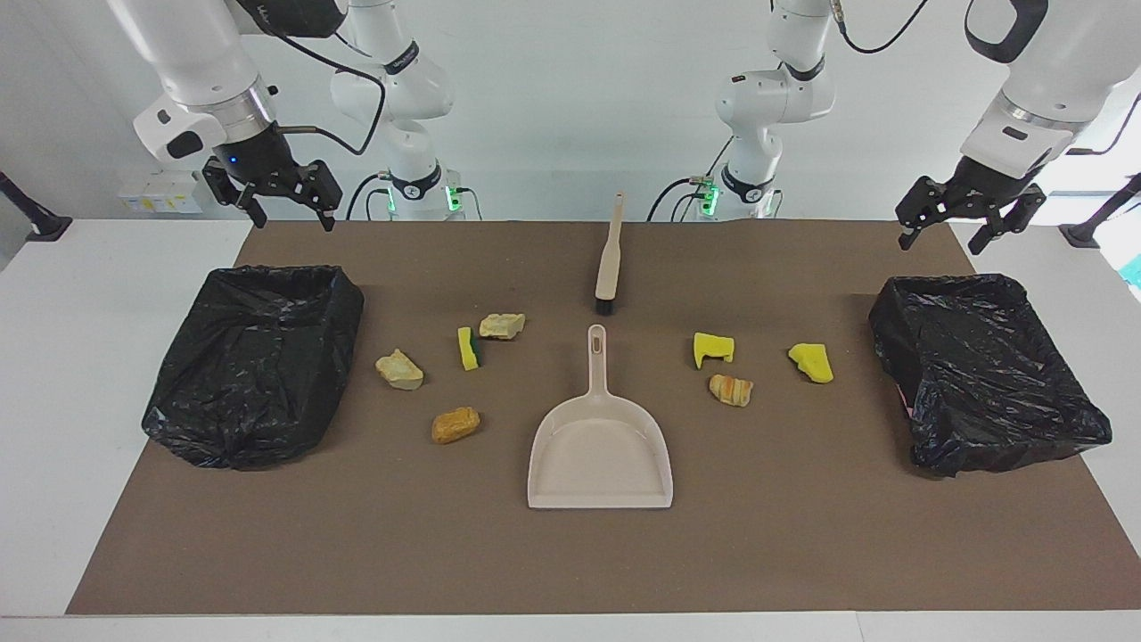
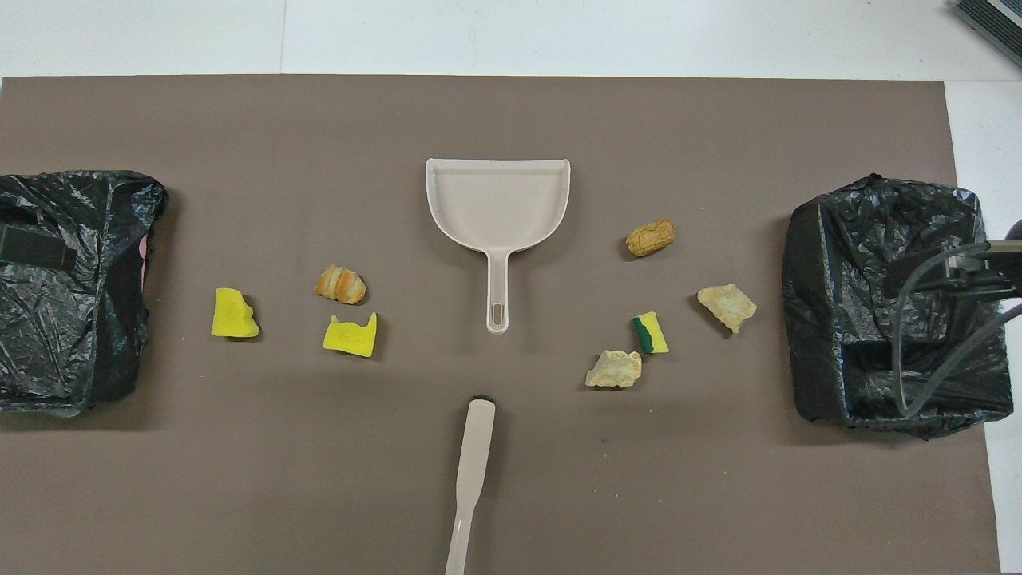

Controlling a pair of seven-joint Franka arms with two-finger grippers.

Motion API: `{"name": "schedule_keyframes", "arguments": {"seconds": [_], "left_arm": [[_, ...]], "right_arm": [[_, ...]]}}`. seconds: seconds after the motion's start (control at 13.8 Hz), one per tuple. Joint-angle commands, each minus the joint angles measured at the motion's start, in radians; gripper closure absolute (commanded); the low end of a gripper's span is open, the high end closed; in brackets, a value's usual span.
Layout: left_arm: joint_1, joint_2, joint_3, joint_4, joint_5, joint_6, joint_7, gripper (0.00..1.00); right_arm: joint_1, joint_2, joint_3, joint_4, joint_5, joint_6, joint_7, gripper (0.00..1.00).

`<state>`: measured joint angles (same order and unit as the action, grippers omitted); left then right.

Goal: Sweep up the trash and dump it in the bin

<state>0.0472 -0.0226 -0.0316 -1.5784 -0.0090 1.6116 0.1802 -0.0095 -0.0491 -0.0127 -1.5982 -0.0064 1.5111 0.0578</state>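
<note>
Seen from overhead, the beige long-handled brush is cut off at the frame's lower edge, and cables hide part of the black-lined bin at the right arm's end. Seven pieces of trash, yellow sponge chunks and tan bread-like lumps, lie scattered on the brown table mat to either side of the beige plastic dustpan. Left gripper and right gripper hang empty, fingers wide, each high above a bin at the mat's side, under a white wall.
</note>
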Motion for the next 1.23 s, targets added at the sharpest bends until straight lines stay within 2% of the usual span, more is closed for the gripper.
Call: {"name": "schedule_keyframes", "arguments": {"seconds": [0.0,0.79,1.01,1.16], "left_arm": [[0.000,-0.028,0.002,-0.034,-0.011,0.010,0.013,0.00],[0.003,-0.025,0.002,-0.025,-0.006,0.014,0.008,0.00],[0.003,-0.028,0.002,-0.026,-0.006,0.001,0.004,0.00],[0.003,-0.028,0.002,-0.031,-0.006,0.002,0.004,0.00]], "right_arm": [[-0.023,-0.011,0.004,-0.006,0.000,0.006,-0.004,0.00],[-0.020,-0.025,0.005,-0.026,0.003,-0.005,0.002,0.00],[-0.010,-0.037,0.008,-0.032,0.019,-0.048,-0.001,0.00],[0.008,-0.044,0.023,-0.054,0.019,-0.016,0.000,0.00]]}}
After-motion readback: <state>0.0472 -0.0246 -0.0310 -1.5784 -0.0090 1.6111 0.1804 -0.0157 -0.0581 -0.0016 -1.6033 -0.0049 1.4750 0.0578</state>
